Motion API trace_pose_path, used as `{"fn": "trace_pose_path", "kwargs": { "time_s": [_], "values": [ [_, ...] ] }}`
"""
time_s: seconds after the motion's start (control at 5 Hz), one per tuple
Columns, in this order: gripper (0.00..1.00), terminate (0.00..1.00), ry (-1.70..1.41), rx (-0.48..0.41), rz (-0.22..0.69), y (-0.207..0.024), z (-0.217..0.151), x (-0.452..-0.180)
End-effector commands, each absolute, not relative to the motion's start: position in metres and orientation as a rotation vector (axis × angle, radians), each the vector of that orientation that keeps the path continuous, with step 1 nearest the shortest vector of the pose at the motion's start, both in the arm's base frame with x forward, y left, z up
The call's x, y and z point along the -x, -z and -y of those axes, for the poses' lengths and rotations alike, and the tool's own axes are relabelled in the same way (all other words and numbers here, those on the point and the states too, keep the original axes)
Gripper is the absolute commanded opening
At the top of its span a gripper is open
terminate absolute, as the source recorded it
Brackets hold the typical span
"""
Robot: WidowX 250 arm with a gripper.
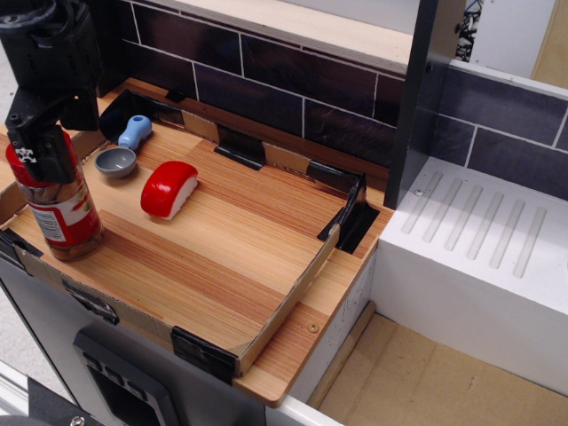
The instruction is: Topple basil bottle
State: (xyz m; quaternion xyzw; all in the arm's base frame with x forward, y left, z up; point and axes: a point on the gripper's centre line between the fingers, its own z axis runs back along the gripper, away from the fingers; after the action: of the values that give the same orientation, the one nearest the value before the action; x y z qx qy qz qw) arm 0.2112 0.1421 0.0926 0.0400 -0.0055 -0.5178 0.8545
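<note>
At the far left edge of the wooden tray (222, 266), right by its low cardboard-like rim, the black gripper (34, 146) stands over the top of the basil bottle (60, 209), covering most of the red cap so that only a sliver of red shows on either side of it. The bottle sits directly beneath the jaws, at the tray's left-front corner, and it leans slightly to the left rather than standing quite upright; its base is on the wood just inside the rim, with little room left on that side and open board to its right. The gripper body hides the jaws' tips, so I cannot tell whether they are spread, closed, or pinching the cap; they are at least up against it. To the right of the jaws and a little farther back lies a small grey measuring spoon (116, 161) with a blue handle (136, 130), near the tray's back-left corner. Further right again, apart from the bottle, rests the red-and-white sushi toy (169, 189). Beyond it the striped wood runs bare to the tray's right rim, held by black corner clips. Behind is a dark tiled wall (293, 84); to the far right a white ridged drainboard (484, 240).
</note>
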Motion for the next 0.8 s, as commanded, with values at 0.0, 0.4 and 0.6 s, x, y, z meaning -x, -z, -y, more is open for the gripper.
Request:
{"fn": "trace_pose_path", "kwargs": {
  "time_s": [0.0,0.4,0.6],
  "values": [
    [1.00,0.00,1.044,-0.139,-0.018,-0.1043,-0.1528,-0.2091],
    [1.00,0.00,1.005,-0.186,-0.041,-0.0987,-0.1565,-0.2071],
    [1.00,0.00,0.988,-0.201,-0.034,-0.0961,-0.1565,-0.2097]
  ]
}}
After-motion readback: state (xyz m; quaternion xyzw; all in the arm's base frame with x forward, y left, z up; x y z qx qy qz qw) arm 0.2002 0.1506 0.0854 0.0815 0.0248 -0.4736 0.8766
